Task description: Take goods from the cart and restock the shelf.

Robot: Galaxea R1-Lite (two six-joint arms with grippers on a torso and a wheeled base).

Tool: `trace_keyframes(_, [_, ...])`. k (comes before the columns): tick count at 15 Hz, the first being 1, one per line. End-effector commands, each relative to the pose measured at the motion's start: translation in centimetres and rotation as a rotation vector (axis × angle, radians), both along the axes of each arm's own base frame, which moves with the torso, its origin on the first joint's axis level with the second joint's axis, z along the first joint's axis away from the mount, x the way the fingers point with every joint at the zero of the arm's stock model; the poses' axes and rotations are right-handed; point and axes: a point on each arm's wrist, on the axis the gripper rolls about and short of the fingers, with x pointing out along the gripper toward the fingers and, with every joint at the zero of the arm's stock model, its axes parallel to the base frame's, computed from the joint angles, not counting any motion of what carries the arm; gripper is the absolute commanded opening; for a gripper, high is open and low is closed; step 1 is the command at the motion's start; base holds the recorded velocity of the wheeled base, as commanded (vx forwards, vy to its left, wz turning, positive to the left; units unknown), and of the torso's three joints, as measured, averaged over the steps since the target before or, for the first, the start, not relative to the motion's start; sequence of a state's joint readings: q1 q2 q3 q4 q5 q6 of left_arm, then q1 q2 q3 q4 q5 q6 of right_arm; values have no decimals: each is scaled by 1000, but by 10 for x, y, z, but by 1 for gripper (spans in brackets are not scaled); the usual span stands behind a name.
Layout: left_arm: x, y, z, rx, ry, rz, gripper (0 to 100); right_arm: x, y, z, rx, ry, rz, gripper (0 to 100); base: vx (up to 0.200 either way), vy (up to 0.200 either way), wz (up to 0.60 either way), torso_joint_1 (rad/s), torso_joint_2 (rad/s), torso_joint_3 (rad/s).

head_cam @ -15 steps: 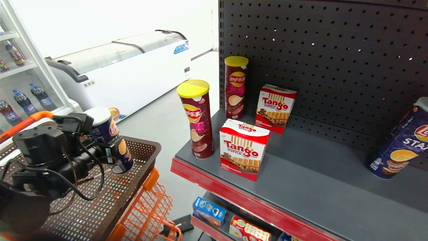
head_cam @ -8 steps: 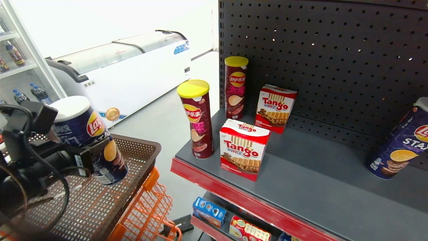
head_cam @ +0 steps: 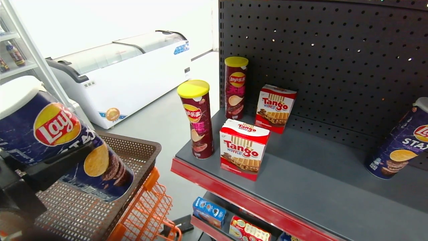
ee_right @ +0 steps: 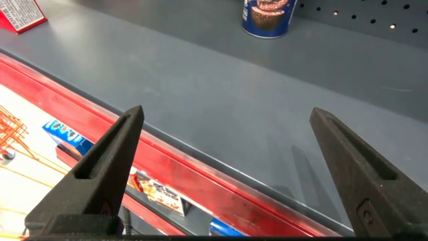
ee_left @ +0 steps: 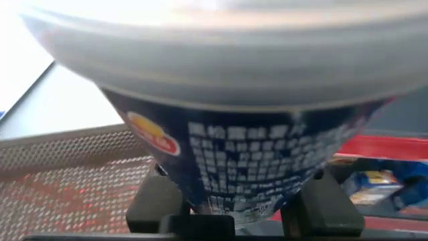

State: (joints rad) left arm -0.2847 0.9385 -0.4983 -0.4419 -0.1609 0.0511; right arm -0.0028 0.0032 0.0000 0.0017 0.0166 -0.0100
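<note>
Left gripper: clamped on blue chip can — can tilted, above cart basket.
Right gripper: fingers spread (wide apart) — over grey shelf.

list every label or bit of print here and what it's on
Round logo with big letters: held blue can, shelf blue can.
Round logo, smaller: front red can, back red can.
Big red word: front box, back box.
Small white print, held blue can's back: blurred.
Freezer sticker: too small.
</note>
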Motion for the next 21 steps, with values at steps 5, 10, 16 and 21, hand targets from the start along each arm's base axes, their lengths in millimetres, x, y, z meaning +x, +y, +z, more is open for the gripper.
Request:
trace_keyframes(5, [-7, -6, -9, 8, 18, -102, 0, 0, 0, 0, -1, 1, 0, 100, 0, 0, 0, 0, 0, 0])
trace_keyframes(10, [16, -18, -7, 27, 66, -159, 0, 0, 0, 0, -1, 0, 0, 100, 0, 0, 0, 0, 0, 0])
trace_keyframes(16, [29, -30, -15, 65, 110, -291, 0, 0, 0, 0, -2, 3, 3, 100, 0, 0, 0, 0, 0, 0])
trace_keyframes(21, [47, -43, -8, 64, 94, -406, 0, 0, 0, 0, -2, 3, 2, 100, 0, 0, 0, 0, 0, 0])
